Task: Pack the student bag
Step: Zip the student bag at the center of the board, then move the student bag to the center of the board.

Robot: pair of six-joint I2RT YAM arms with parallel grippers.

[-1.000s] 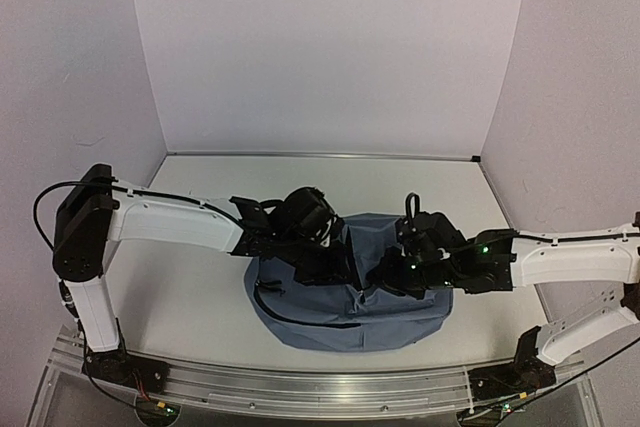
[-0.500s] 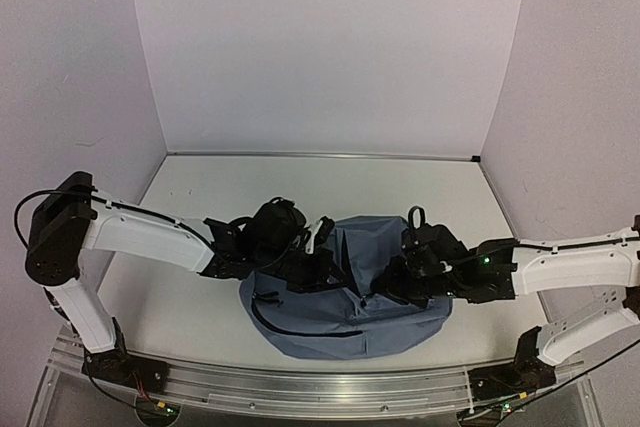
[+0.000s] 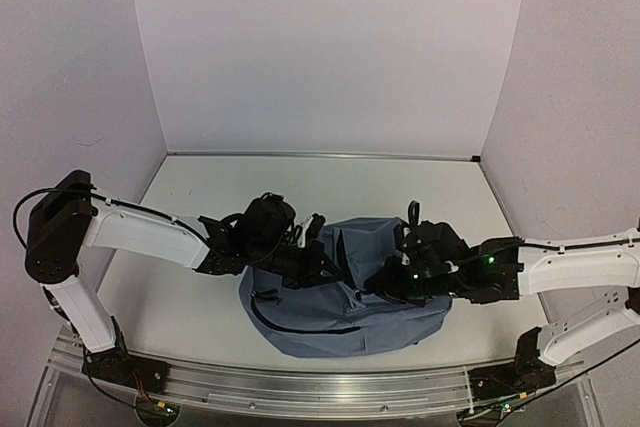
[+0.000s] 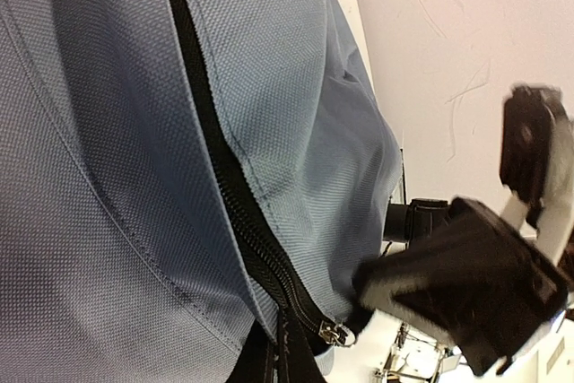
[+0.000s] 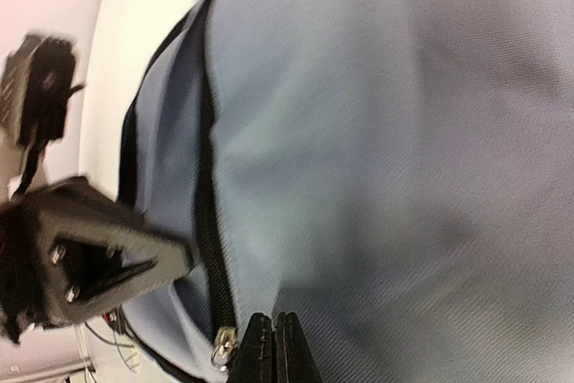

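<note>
- The grey-blue fabric student bag (image 3: 340, 322) lies on the white table (image 3: 190, 297), near its front edge, between the two arms.
- The left tool (image 4: 285, 356) is fully closed, its fingers pinching the bag's black zip (image 4: 208, 136) edge just beside a small metal zip pull (image 4: 339, 335).
- The right tool (image 5: 273, 352) is also fully closed, its fingertips nipping a fold of the bag's fabric close to the zip.
- The two tools sit near each other over the bag's middle.

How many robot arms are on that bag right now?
2. The left gripper reaches the bag's zip from the left; the right gripper meets the same zip from the right, close by. Both are shut.
</note>
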